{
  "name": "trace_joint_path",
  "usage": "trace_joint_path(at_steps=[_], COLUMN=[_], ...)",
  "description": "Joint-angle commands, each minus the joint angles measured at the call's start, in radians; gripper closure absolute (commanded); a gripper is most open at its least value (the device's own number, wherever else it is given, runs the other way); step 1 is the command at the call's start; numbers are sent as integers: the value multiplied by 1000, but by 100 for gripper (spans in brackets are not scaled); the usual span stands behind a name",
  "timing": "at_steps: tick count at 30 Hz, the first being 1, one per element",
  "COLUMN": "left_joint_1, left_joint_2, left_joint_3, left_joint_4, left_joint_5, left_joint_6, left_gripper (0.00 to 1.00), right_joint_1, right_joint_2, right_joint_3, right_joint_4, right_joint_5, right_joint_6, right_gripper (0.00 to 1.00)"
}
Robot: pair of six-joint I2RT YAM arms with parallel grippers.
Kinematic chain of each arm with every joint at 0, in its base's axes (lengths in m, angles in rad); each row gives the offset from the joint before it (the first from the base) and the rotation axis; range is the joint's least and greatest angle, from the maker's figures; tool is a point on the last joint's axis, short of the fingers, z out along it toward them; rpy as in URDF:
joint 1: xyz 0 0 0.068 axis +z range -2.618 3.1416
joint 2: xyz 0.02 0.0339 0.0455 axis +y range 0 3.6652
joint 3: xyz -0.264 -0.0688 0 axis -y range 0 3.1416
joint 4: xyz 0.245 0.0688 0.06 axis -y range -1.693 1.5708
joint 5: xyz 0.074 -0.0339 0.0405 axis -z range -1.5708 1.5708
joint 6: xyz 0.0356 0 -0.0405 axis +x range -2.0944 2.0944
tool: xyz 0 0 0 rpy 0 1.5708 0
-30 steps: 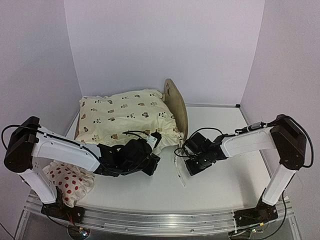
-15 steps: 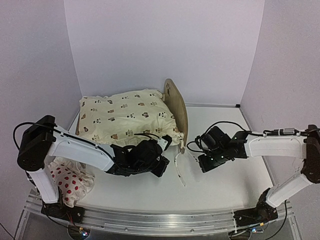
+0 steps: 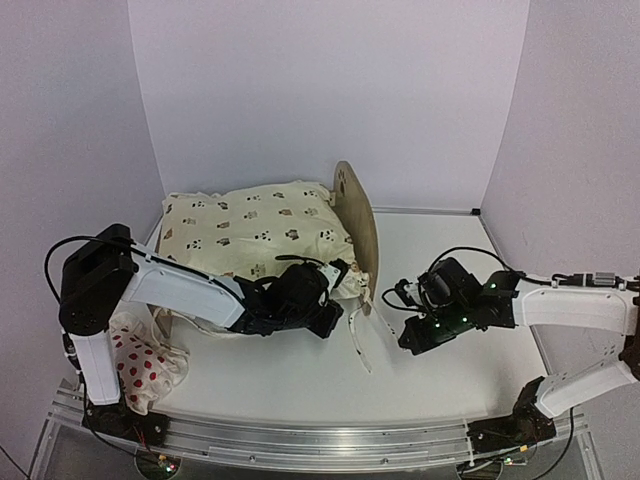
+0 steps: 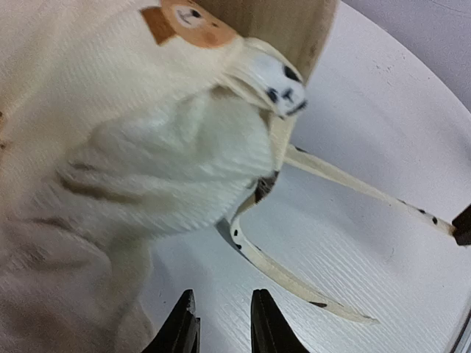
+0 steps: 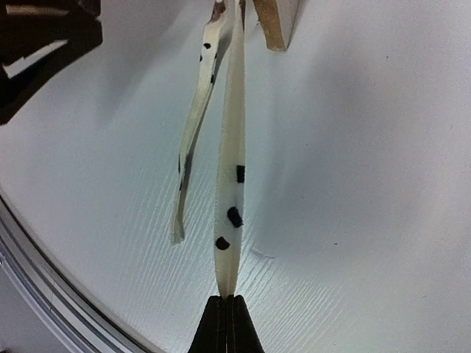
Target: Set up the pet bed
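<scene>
Red-spotted white pillow (image 3: 140,360) lies at your far left, partly behind the left arm's base. Next, the pet bed (image 3: 357,215) sits left of centre on the table (image 3: 450,240), with its long axis running left to right and its headboard upright at the right end. The cream cushion (image 3: 255,225) hides its frame and footboard. At the cushion's near right corner, your left gripper (image 4: 224,323) stands slightly parted and empty. Your right gripper (image 5: 227,305) is clenched on one cushion tie (image 5: 229,184), which is stretched straight.
</scene>
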Motion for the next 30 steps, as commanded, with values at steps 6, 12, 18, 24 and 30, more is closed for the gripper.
trace_joint_path(at_steps=[6,12,18,24,30], left_joint_1=[87,100,119,141,144], left_joint_2=[55,68,60,62,40], left_joint_3=[74,104,131,140,123], left_joint_4=[38,46,43,55,51], left_joint_5=[-18,-32,-35,-18,15], left_joint_6=[87,134,171,185,168], left_gripper=[77,78,78,78,78], right_joint_1=[59,89,184,255,258], right_joint_2=[-17,12,76,99,192], right_joint_3=[-68,-64,-13,21,85], right_joint_4=[-83,-40,-13,-3,31], right_joint_5=[-125,-166,-186,-182,-108], right_joint_6=[53,77,88,104,111], right_gripper=[100,100,100,100,100])
